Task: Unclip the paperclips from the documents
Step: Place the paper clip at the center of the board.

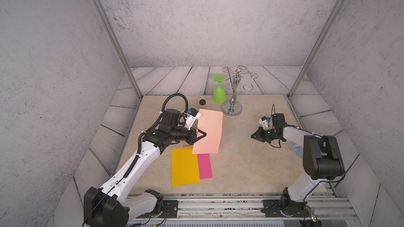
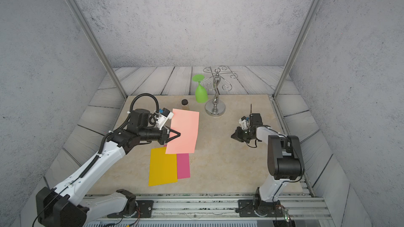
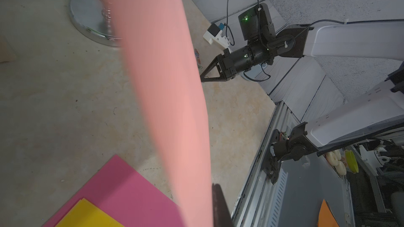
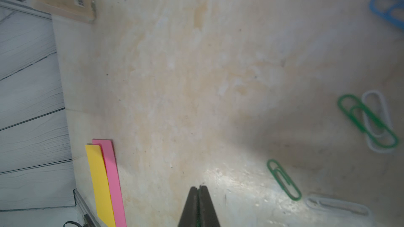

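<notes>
Left jaws pinch the salmon sheet (image 1: 208, 131) up off the desk (image 1: 240, 167), yellow sheet (image 1: 184, 167) lies overlapping the magenta sheet (image 1: 205, 167) nearby, and right jaws are squeezed together just beside loose paperclips (image 4: 283, 178).

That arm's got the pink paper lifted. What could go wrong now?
The left gripper pinches the salmon pink sheet by one edge only, so it might slip or tear. Its far corner looks close to the small jar and could knock it. The shut right gripper sits near loose paperclips and may scatter them.
</notes>
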Motion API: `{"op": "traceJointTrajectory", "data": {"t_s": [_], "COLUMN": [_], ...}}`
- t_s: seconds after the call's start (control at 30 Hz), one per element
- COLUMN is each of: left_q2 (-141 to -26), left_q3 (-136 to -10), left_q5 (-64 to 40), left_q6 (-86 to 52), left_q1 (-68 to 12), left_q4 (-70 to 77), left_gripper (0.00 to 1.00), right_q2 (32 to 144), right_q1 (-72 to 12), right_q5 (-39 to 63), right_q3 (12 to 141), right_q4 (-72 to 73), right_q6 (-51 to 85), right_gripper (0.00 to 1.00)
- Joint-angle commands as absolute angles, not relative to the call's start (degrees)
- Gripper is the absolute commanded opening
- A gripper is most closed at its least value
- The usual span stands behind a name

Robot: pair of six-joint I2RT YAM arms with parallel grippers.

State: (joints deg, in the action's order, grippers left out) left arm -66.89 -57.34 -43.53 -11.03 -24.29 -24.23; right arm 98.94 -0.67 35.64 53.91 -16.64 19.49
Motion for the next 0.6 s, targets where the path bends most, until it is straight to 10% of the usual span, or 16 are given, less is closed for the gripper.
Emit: {"op": "traceJointTrajectory", "data": {"t_s": [0.0, 0.57], "left_q2": [-66.3, -62.2], "left_q3": [-56.0, -45.6], "left_q5": [-41.6, -30.7], "left_q6": [-12.1, -22.5], "left_q1": [-23.5, -21.4], "left_q4": [-25.1, -27.3], "left_gripper": [0.00, 0.00], "right_q2": [102.0, 101.0], "right_q1": [-0.2, 0.1], "right_q5": [31.9, 30.3], "right_q3": [54.5, 56.1], "right_q4": [-18.6, -23.1], "right_q6": [20.1, 19.6], "right_gripper": [0.07, 0.31]}}
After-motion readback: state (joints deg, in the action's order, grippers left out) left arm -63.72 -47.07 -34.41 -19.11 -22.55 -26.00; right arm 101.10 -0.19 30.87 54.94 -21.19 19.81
